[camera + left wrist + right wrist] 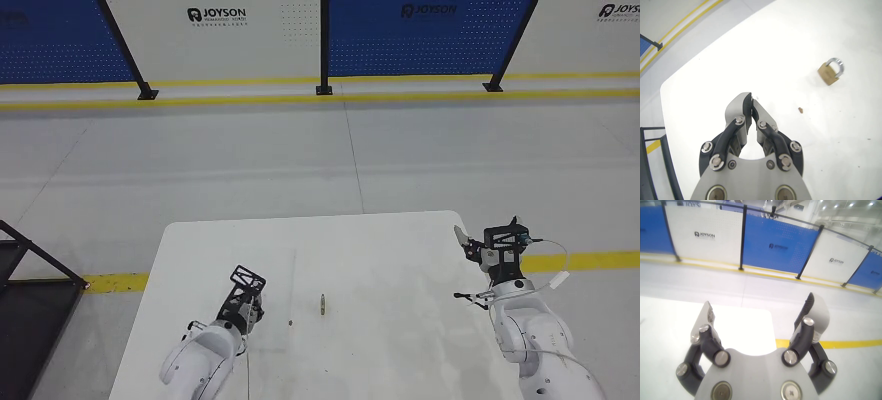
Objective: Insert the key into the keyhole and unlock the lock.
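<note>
Top view looks steeply down from above the arms onto the white table [380, 250], with floor and barrier [420, 40] beyond; left wrist view sits close behind the left gripper [752, 97], facing the tabletop; right wrist view, close behind the right gripper [759, 299], faces outward over the table's corner to the same barrier.

The left gripper [752, 100] sits low at the robot's left, its fingers [734, 108] pressed together. The right gripper [759, 302] is at the right, fingers [819, 313] spread wide apart.
</note>
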Available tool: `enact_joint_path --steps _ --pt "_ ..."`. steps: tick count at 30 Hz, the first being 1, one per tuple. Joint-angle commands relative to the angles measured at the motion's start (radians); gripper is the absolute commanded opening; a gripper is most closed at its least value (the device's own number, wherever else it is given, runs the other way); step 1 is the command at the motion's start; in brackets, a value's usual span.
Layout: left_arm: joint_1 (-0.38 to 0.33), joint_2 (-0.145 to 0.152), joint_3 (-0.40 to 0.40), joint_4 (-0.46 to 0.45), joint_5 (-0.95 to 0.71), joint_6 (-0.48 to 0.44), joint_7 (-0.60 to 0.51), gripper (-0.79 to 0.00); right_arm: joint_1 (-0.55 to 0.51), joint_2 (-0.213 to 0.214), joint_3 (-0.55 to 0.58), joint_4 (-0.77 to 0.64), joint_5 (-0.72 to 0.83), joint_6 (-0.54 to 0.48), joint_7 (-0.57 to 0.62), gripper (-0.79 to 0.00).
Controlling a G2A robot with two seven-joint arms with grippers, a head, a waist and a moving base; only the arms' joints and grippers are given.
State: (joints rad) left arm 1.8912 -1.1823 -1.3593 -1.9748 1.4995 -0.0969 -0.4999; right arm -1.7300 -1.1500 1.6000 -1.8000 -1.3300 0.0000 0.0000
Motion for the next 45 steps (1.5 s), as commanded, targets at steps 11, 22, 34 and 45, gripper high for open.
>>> enact_joint_path --steps 11,22,34,45 --pt "0.039 0.026 -0.245 0.116 -0.389 -0.461 0.599 -0.785 -0.002 -0.001 -0.002 -0.018 -0.033 0.026 0.026 0.000" --pt "-0.048 0.034 -0.278 0.264 -0.480 -0.680 0.745 -0.785 -0.171 -0.022 -0.287 -0.073 -0.309 0.073 0.076 0.000" --pt "-0.048 0.034 -0.278 0.264 -0.480 -0.680 0.745 -0.785 0.011 -0.092 -0.660 0.200 -0.257 -0.019 0.113 0.000" --pt "-0.048 0.034 -0.278 0.264 -0.480 -0.680 0.745 -0.785 0.178 -0.166 -0.794 0.406 -0.089 0.074 0.069 -0.271"
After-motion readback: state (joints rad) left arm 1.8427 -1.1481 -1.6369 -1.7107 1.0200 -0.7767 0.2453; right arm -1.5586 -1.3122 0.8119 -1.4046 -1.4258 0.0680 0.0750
